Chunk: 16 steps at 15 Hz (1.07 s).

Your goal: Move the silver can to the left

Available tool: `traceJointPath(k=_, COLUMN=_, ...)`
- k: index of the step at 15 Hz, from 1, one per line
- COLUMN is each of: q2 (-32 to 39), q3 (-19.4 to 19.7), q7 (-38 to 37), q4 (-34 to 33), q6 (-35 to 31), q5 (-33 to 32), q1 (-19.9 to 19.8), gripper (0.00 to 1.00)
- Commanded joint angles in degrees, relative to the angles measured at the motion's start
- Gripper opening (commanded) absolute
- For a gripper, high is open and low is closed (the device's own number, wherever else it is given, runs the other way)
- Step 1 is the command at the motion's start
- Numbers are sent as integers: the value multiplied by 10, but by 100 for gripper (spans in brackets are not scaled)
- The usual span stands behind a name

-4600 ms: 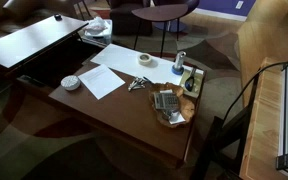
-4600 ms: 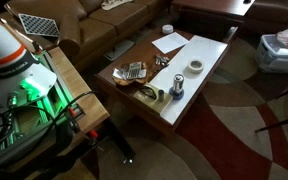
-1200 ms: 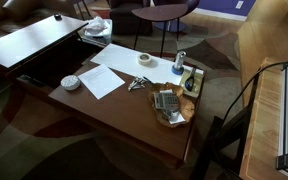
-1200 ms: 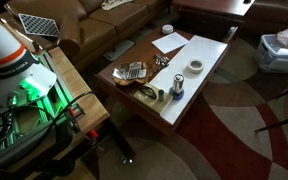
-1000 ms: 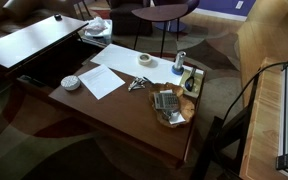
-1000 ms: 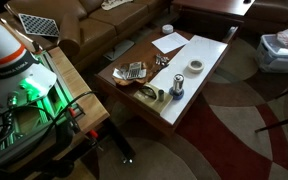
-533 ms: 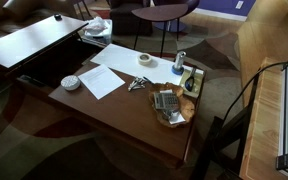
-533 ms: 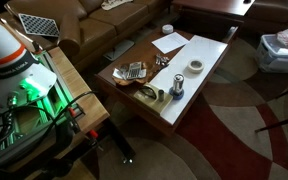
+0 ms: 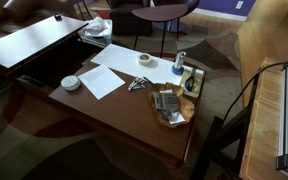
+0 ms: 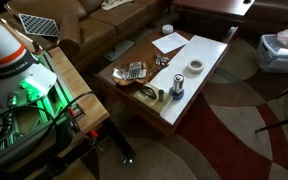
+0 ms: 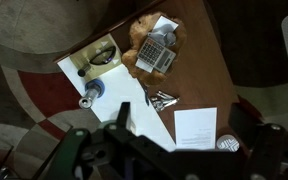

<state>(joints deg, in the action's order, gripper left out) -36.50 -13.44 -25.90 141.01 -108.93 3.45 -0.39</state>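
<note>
The silver can (image 9: 179,63) stands upright on a long white sheet near the far right end of the wooden coffee table (image 9: 114,115). It also shows in the other exterior view (image 10: 176,89) and in the wrist view (image 11: 92,94). My gripper (image 11: 184,122) hangs high above the table, far from the can. Its dark jaws stand wide apart with nothing between them. The gripper does not show in either exterior view.
On the table lie a tape roll (image 9: 145,60), a tan tray with dark glasses on it, keys (image 9: 136,84), a calculator on a brown holder (image 9: 166,102), a white paper sheet (image 9: 104,82) and a round white object (image 9: 71,82). Chairs and another table stand behind.
</note>
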Motion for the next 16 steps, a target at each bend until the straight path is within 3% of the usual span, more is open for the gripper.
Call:
traceJointPath(k=1, q2=13, q3=-10, q7=-40, q4=8, q6=-30, q5=-21, q1=-14, gripper=100)
traceJointPath(k=7, q2=69, q3=-13, q7=-205, q4=70, q6=-132, q5=-67, q1=-81, gripper=100)
traceJointPath(k=10, q2=107, q3=-13, q7=-292, q4=89, q6=-120, q5=-84, q1=-88, gripper=100)
traceJointPath(k=11, q2=119, q3=-4, q7=-293, q4=84, q6=-93, q5=-78, q1=-77, gripper=100)
traceJointPath(k=12, q2=99, q3=12, q7=-265, q4=85, q6=-111, q5=-79, q1=-65, gripper=100)
traceJointPath(k=16, q2=106, q3=19, q7=-268, q4=82, q6=-111, q5=-78, q1=-59, gripper=100)
